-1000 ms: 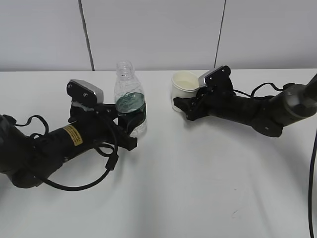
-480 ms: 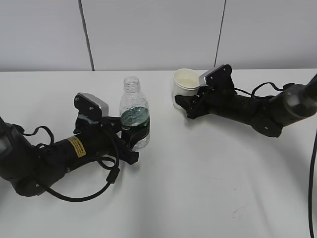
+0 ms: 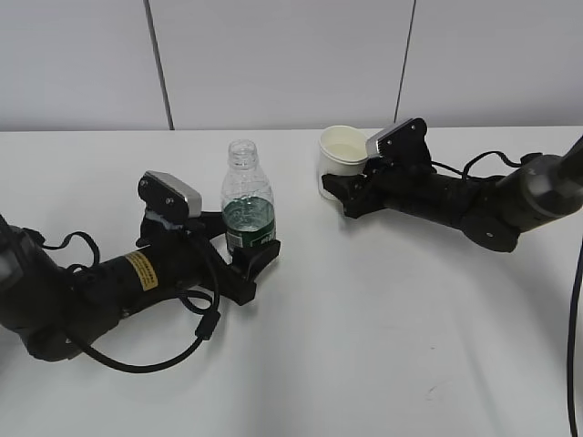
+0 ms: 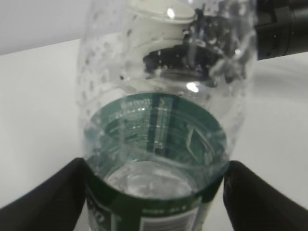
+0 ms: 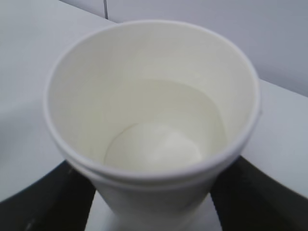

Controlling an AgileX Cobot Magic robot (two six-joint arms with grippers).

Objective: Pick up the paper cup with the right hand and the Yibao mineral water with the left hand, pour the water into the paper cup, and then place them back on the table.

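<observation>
One Yibao mineral water (image 3: 247,211) bottle, one paper cup (image 3: 340,155) and two black robot arms, all on one white table (image 3: 383,328).

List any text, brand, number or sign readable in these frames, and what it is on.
Bottle green label: white print and a barcode, too blurred to read.
Yellow label on the left arm: dark print, too small to read.
Paper cup: no print visible.
Nothing here is legible.

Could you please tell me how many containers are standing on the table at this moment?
2. The Yibao mineral water stands left of centre, between the fingers of the left claw. The paper cup stands farther back, right of centre, at the right claw. Nothing seems hidden.
</observation>
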